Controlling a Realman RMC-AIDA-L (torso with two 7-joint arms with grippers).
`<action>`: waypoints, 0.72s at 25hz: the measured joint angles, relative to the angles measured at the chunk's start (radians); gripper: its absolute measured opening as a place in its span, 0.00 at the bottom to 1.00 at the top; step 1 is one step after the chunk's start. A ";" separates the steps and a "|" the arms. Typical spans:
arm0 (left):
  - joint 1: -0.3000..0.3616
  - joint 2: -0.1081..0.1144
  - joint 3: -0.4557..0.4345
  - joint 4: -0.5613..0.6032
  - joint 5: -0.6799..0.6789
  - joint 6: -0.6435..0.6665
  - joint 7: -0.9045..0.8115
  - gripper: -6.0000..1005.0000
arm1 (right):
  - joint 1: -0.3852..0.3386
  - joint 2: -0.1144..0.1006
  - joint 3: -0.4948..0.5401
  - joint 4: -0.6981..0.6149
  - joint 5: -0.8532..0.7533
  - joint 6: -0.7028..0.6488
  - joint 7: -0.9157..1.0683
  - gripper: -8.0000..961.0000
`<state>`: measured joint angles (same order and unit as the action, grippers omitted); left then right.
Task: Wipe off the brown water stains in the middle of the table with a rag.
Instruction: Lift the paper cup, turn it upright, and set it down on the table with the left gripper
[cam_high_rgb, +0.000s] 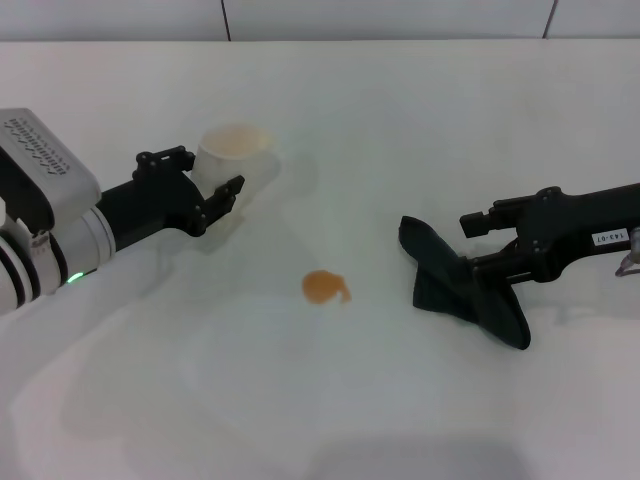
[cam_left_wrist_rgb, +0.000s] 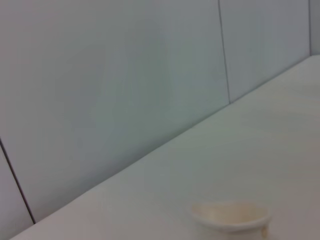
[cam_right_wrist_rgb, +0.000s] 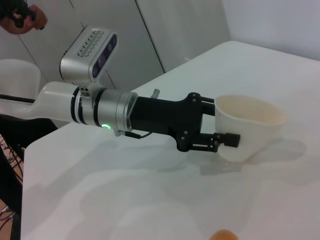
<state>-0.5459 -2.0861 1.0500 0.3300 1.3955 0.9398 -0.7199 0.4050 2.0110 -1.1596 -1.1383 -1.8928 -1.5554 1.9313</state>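
The brown water stain (cam_high_rgb: 325, 288) is a small orange-brown blot in the middle of the white table (cam_high_rgb: 400, 120); its edge also shows in the right wrist view (cam_right_wrist_rgb: 222, 235). My right gripper (cam_high_rgb: 478, 247) is at the right, open above the black rag (cam_high_rgb: 460, 288), which lies on the table to the right of the stain. My left gripper (cam_high_rgb: 218, 185) is at the left rear, shut on a pale plastic cup (cam_high_rgb: 236, 160); the right wrist view shows its fingers (cam_right_wrist_rgb: 225, 140) on both sides of the cup (cam_right_wrist_rgb: 250, 125).
The cup's rim (cam_left_wrist_rgb: 230, 216) shows in the left wrist view, with the tabletop (cam_left_wrist_rgb: 260, 145) and a grey panelled wall (cam_left_wrist_rgb: 125, 75) behind it. The wall runs along the table's far edge. The table around the stain looks dry.
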 joint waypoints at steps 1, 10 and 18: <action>0.000 0.000 0.005 0.000 0.000 -0.005 0.000 0.49 | 0.000 0.000 0.000 0.000 0.000 0.000 0.000 0.80; -0.001 -0.001 0.025 0.012 0.004 -0.016 -0.001 0.51 | 0.000 0.001 -0.003 -0.002 0.000 0.000 0.002 0.80; -0.002 0.006 0.037 0.015 0.010 -0.013 -0.028 0.55 | 0.000 0.002 -0.004 -0.015 0.000 0.000 0.014 0.80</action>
<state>-0.5477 -2.0804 1.0866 0.3450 1.4055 0.9269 -0.7477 0.4050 2.0126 -1.1636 -1.1535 -1.8929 -1.5555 1.9449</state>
